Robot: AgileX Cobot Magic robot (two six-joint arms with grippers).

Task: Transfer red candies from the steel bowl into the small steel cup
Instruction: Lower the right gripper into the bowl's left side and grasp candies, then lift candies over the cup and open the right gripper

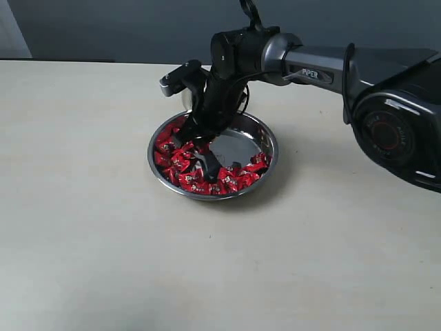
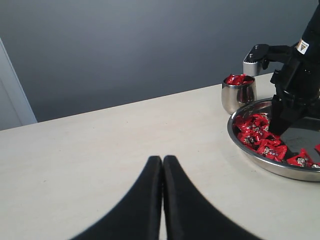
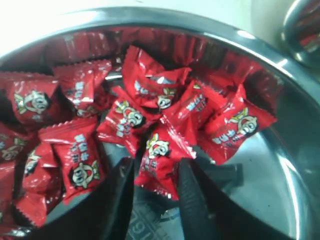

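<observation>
The steel bowl (image 1: 272,141) sits mid-table with many red candies (image 1: 180,160) heaped along its left and front side. My right gripper (image 1: 196,148) reaches down into it. In the right wrist view its two fingers (image 3: 156,167) are closing on one red candy (image 3: 159,155) at the edge of the heap, low over the bowl's bare floor. The small steel cup (image 2: 239,95) stands just behind the bowl with red candies in it; in the exterior view it is mostly hidden behind the arm. My left gripper (image 2: 162,159) is shut and empty over bare table, well left of the bowl (image 2: 250,150).
The right arm (image 1: 310,65) stretches in from the right edge above the table. The beige tabletop (image 1: 83,207) extends around the bowl, with a grey wall behind it.
</observation>
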